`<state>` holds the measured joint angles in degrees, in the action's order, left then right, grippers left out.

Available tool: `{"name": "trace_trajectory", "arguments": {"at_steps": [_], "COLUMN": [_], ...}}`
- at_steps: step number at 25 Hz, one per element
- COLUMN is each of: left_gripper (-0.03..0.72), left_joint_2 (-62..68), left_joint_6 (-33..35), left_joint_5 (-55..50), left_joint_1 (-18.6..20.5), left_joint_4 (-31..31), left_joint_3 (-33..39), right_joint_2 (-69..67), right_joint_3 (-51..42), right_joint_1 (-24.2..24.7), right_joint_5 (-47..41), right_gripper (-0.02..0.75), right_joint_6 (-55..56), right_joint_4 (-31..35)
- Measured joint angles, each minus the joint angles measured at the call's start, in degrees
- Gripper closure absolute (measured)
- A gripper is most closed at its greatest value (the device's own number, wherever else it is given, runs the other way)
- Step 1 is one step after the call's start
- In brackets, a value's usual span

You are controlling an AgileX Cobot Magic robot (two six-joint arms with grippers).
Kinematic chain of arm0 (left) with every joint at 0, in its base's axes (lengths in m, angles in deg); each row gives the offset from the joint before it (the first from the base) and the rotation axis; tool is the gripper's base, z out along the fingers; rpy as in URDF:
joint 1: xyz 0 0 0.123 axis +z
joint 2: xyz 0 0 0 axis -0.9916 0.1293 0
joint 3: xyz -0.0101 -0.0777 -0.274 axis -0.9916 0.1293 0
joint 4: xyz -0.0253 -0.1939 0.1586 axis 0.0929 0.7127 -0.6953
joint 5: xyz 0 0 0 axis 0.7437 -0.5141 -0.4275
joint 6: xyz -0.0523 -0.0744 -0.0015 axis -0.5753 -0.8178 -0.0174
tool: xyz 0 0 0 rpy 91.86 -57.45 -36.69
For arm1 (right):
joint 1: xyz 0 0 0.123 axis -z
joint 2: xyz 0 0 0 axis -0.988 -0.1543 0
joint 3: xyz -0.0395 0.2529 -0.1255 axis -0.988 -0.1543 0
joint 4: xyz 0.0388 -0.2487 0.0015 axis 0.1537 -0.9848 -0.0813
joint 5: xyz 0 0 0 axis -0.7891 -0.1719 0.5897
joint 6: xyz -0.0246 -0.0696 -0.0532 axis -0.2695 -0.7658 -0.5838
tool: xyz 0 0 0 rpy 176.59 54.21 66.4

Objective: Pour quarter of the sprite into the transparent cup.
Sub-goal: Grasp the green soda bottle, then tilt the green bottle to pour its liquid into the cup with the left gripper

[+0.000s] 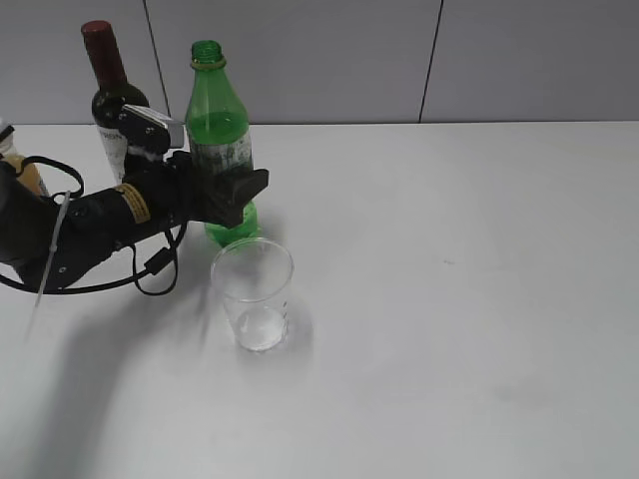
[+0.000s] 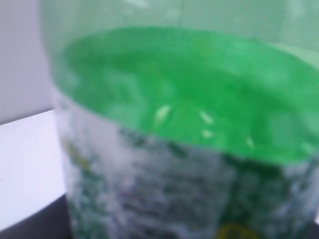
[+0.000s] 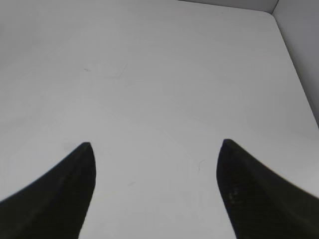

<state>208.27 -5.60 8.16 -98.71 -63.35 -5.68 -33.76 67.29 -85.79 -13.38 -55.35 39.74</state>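
Exterior view, left pincer [image 1: 232, 190] around ribbed green sprite [image 1: 220, 130], grip uncertain, clear tapered transparent cup [image 1: 254, 292], right pincer [image 3: 155, 149] wide.

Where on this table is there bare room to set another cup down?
The whole right half of the table is bare, from the transparent cup rightward. The front edge below the cup is free too. The back left is crowded: the sprite, wine bottle and left gripper cluster there.
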Motion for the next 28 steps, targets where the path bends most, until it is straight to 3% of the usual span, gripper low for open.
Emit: {"name": "trace_trajectory", "arguments": {"at_steps": [7,17,23,28], "left_gripper": [0.222,0.222,0.222,0.222], "left_joint_2": [-2.2,-16.1,-25.9,-32.9], "left_joint_6": [0.0,1.2,8.6,14.3], "left_joint_5": [-2.6,-3.3,-3.2,-3.1], "left_joint_1": [-0.1,-0.1,-1.0,-4.8], "left_joint_4": [1.9,7.8,17.7,28.0], "left_joint_3": [1.2,13.8,23.8,30.8], "right_joint_2": [0.0,0.0,0.0,0.0], "right_joint_3": [0.0,0.0,0.0,0.0], "right_joint_1": [0.0,0.0,0.0,0.0], "right_joint_5": [0.0,0.0,0.0,0.0], "right_gripper": [0.153,0.153,0.153,0.153], "right_joint_6": [0.0,0.0,0.0,0.0], "right_joint_4": [0.0,0.0,0.0,0.0]}}
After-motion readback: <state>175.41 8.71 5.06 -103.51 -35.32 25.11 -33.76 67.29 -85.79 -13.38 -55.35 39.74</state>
